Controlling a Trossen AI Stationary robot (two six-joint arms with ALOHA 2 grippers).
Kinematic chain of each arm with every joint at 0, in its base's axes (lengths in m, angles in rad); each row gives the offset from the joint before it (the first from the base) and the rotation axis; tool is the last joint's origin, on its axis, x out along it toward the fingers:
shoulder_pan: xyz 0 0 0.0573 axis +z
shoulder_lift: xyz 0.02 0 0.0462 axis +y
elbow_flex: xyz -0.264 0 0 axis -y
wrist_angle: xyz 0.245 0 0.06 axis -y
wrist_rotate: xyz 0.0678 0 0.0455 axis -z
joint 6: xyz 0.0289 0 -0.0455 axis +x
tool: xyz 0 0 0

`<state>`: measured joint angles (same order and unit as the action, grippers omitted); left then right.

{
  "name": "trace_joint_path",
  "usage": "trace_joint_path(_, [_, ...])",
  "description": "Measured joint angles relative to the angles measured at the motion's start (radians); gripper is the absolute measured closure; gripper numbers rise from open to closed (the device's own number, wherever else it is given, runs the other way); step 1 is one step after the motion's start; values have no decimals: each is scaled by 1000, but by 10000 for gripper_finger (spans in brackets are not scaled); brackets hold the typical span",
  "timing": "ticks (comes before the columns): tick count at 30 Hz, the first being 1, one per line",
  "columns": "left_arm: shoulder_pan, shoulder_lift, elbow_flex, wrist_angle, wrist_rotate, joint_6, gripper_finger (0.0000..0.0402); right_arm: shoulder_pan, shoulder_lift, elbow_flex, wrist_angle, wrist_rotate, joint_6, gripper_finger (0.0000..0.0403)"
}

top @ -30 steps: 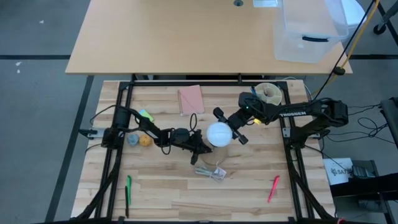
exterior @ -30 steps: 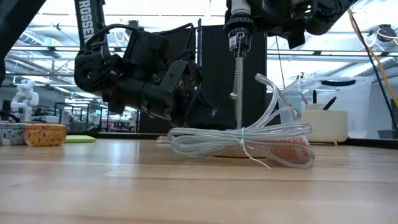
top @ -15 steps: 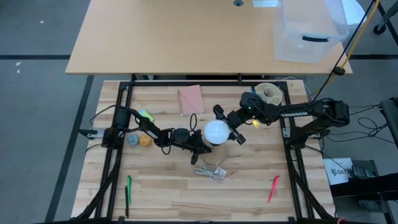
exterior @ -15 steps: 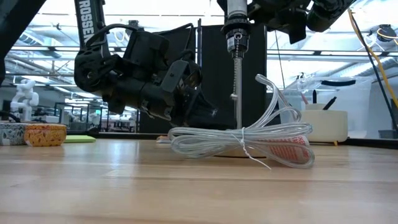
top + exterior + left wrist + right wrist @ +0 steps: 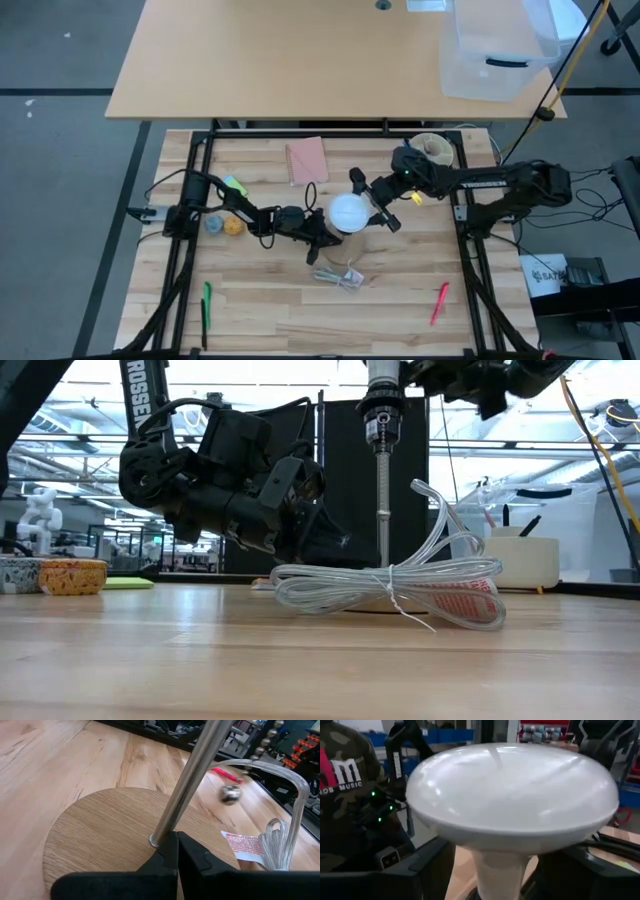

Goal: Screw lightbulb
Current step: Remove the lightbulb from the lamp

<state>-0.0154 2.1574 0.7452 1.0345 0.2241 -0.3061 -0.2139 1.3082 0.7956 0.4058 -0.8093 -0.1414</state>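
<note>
"One lightbulb [image 5: 348,212], sitting at the centre of the high view on top of a slim metal post. See it?"

"Yes. White frosted dome, wide and rounded, narrowing to a pale neck [image 5: 501,870]. What carries the post [image 5: 186,785]?"

"A round wooden base [image 5: 100,840] flat on the counter [image 5: 260,300]. The left tool [image 5: 322,232] is clamped tight, fingers together, right at the foot of the post, touching the disc just left of the bulb."

"And the right tool [image 5: 372,203]?"

"Its jaws stand wide, one either side of the neck, coming in from the right of the frame. I see a gap on both sides in the wrist view, so I judge it has hold of nothing."

"How would the bulb handle?"

"Light, I'd guess, with a smooth, slippery shell that looks fragile if squeezed hard. Best taken by the neck under the dome with gentle pressure; the dome is too wide for the jaws."

"Anything nearby?"

"A bundle of clear plastic cable with a printed label [image 5: 400,585] lies just below the base in the high view. A pink pad [image 5: 306,160] sits upper left of the bulb, and a red pen [image 5: 439,303] is at lower right, well apart."
</note>
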Motion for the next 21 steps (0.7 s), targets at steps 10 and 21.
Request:
trace_joint_path(10, [0,0,0,5,0,0,401,-3,-218,0,-322,242,-101,137])
trace_joint_path(21, [0,0,-1,13,0,1,401,4,-520,-15,-630,668,-49,138])
